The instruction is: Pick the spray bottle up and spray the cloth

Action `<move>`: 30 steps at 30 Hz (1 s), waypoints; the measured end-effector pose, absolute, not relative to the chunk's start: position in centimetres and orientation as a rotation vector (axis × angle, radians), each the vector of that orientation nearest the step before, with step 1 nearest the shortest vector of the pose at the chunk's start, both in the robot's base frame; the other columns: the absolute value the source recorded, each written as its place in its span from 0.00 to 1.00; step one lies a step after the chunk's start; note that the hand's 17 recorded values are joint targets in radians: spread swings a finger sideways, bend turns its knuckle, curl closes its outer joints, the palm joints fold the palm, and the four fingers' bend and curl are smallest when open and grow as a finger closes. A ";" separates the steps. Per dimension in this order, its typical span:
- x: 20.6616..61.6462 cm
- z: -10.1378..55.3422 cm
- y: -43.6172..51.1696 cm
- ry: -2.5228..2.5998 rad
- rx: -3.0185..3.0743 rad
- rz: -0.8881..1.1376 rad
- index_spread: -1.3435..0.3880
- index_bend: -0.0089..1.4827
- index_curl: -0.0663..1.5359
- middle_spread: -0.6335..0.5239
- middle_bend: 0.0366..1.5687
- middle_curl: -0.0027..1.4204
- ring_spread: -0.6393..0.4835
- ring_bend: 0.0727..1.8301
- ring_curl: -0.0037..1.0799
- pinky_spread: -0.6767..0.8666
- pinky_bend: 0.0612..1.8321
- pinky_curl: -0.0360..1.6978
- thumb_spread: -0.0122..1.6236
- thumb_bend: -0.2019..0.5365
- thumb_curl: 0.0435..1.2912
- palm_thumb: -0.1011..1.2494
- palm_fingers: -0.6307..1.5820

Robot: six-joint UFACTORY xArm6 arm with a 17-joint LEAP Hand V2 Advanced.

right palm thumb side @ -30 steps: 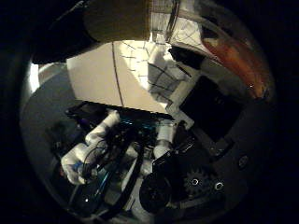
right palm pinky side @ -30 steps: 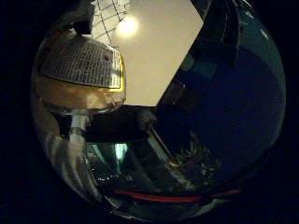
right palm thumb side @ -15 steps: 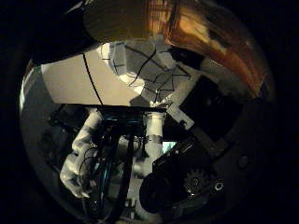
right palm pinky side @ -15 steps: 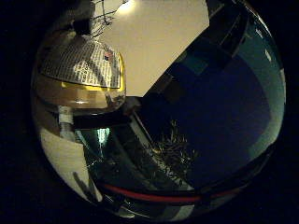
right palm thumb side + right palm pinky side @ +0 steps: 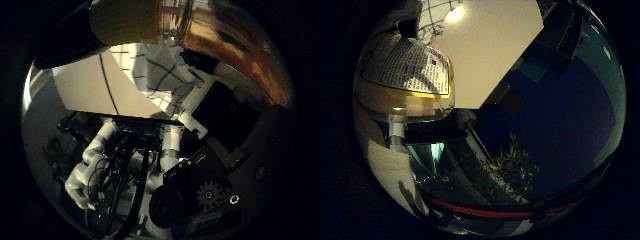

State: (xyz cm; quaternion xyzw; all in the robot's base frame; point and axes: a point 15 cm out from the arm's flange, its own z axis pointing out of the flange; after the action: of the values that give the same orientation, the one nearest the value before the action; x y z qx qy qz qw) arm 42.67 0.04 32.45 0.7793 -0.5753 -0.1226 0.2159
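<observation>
The spray bottle (image 5: 402, 75) lies right against my palm: clear, with amber liquid and a printed label edged in yellow. Its amber body (image 5: 235, 45) also spans the thumb side view. A dark finger (image 5: 432, 132) of my hand shows just above the label, and black geared parts of the hand (image 5: 200, 195) show in the thumb side view. The fingers seem curled round the bottle. The cloth (image 5: 160, 75), white with a dark grid, lies on the pale table (image 5: 490, 55) beyond the bottle.
The white robot arm (image 5: 92, 162) reaches down past the table's dark edge (image 5: 125, 120). Beyond the table edge in the little finger side view are a dark blue surface (image 5: 560, 125) and a red strip (image 5: 485, 212).
The whole picture has turned in both views, so the hand has moved. The bottle keeps its place against the palm, and the checked cloth still shows past it.
</observation>
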 end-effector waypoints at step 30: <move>45.0 41.0 29.0 -1.589 3.226 -1.683 0.67 0.78 0.42 0.46 0.82 0.40 0.43 0.77 0.49 0.29 0.59 0.55 0.63 0.26 0.52 0.87 0.85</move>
State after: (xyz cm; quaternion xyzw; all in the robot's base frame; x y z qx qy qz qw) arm 45.05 29.05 41.01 0.7437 -0.3664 -0.3880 -0.4027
